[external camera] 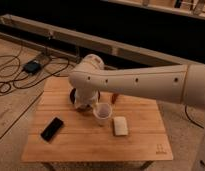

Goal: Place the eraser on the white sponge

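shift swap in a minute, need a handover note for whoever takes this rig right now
Gripper: well above the middle of the table, under the arm, beside the white cup in the picture; not at the eraser.
Eraser: flat on the table towards the picture's front left, apart from the gripper.
White sponge: just past the cup on the other side, nothing on it.
Done: nothing yet.
Left: reach the eraser, grasp it, carry it clear of the cup, set it on the sponge.

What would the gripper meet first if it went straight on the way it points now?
The gripper points down over the far side of the table, beside the white cup. Most likely it would meet the black bowl under it first, else the table itself; depth is unclear.
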